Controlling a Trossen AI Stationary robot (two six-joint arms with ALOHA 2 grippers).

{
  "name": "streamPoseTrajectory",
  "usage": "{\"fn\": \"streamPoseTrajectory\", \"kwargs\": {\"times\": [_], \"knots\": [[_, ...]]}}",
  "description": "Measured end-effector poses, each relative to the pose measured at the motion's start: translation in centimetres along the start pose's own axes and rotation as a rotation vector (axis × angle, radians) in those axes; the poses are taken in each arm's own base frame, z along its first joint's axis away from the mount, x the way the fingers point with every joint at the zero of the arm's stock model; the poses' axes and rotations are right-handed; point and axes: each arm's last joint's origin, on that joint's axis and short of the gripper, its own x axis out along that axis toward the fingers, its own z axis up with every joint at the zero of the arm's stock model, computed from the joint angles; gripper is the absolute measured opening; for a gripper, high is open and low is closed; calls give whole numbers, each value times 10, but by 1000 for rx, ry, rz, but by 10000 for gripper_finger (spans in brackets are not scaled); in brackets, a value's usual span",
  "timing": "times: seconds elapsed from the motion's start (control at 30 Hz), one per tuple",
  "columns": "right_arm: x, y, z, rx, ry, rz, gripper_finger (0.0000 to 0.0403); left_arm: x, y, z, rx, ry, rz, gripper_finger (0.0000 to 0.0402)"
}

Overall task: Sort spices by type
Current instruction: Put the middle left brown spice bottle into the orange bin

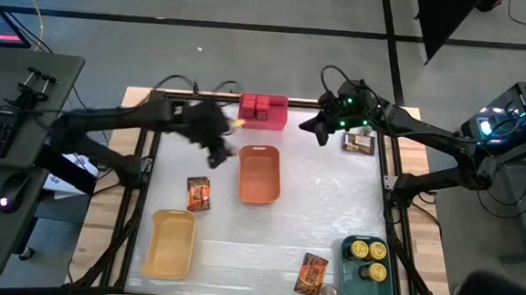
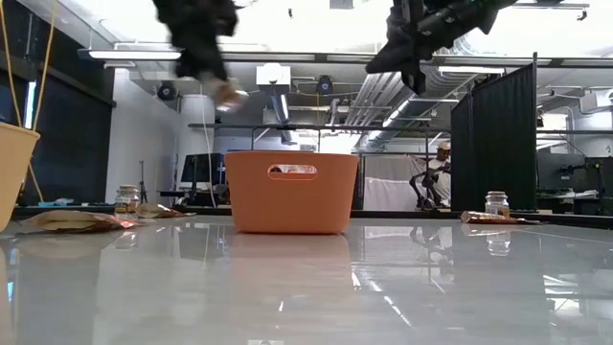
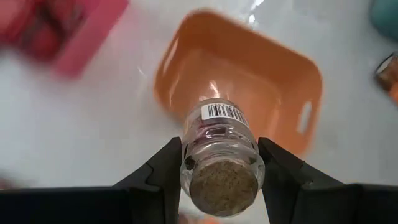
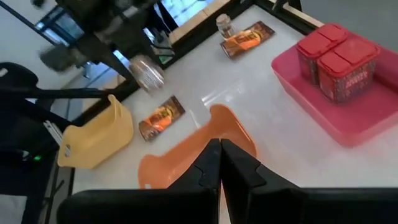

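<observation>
The left gripper (image 3: 219, 186), jaws clamped on a small jar (image 3: 219, 163), is hovering beside the orange bin (image 1: 259, 175) mid-desk, and should be centring over it before releasing, while the right gripper (image 1: 322, 131), jaws together, is waiting near the far edge.

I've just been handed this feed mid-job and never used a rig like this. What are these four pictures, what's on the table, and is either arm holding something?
Two dark robot arms work over a white table. One picture looks straight down, one looks level across the tabletop, and one comes from each wrist.

The left gripper is shut on a small glass jar, carried above the table beside the orange bin. The right gripper is shut and empty, raised near the table's far edge.

On the table: a pink bin with red boxes, a teal bin with yellow-topped tins, a yellow bin, three printed packets lying loose, and another small jar by the near one.
</observation>
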Motion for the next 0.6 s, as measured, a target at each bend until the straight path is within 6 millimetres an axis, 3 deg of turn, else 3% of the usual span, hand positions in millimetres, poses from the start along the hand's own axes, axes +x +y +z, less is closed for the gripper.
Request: {"fn": "streamPoseTrajectory", "kwargs": {"times": [0.13,0.27,0.4,0.6], "knots": [[-2,2,3,4,-28,10,0,41,-8,40,212,54,26,137],[-12,8,6,-20,-78,27,0,79,-15,65,336,102,30,137],[-25,14,8,-38,-120,38,0,107,-16,68,402,174,25,137],[-41,21,9,-58,-177,17,0,124,-14,59,429,273,41,137]]}}
